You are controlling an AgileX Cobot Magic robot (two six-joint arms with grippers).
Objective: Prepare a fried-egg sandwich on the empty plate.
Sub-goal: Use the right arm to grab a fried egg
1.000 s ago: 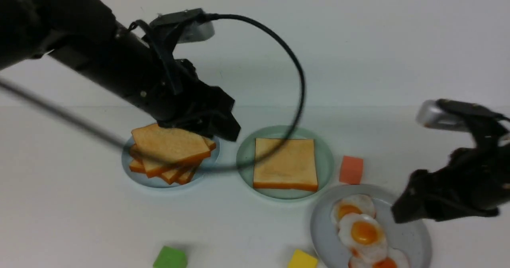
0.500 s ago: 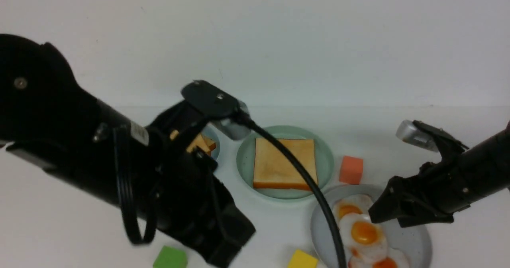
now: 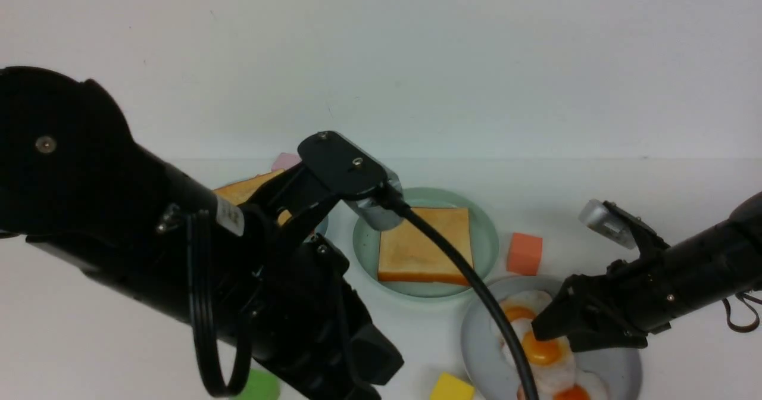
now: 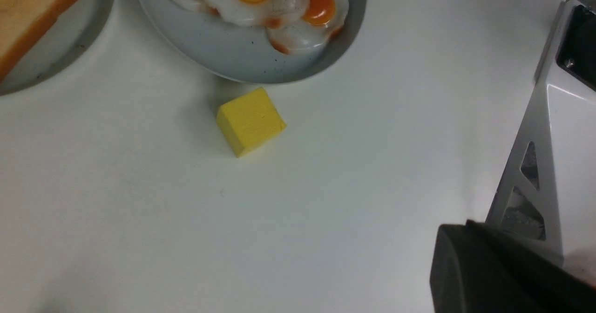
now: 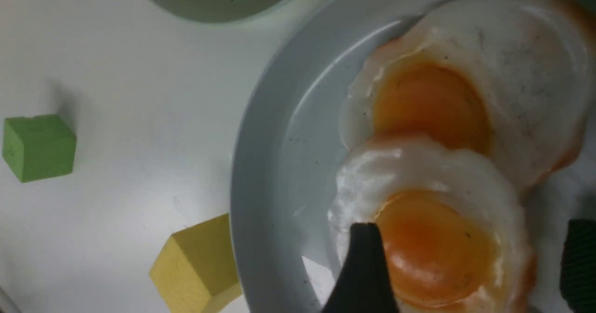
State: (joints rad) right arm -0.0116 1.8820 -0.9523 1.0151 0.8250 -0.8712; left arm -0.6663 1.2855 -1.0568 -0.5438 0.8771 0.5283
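The mint-green empty plate holds one toast slice with nothing on top; no fried-egg sandwich is in view. Fried eggs lie overlapping on the grey speckled plate. My right gripper hangs low over them and is open. In the right wrist view, the right gripper straddles one egg's yolk, with one finger on either side of it. My left gripper is shut and empty, near the table's front edge, beside a yellow block.
A stack of toast on a pale blue plate sits mostly behind my left arm. An orange block, a pink block, a green block and the yellow block lie around. The left arm's cable crosses both plates.
My left arm swung back from the toast stack toward the front edge and its gripper shut. The right gripper came down and left onto the eggs, staying open.
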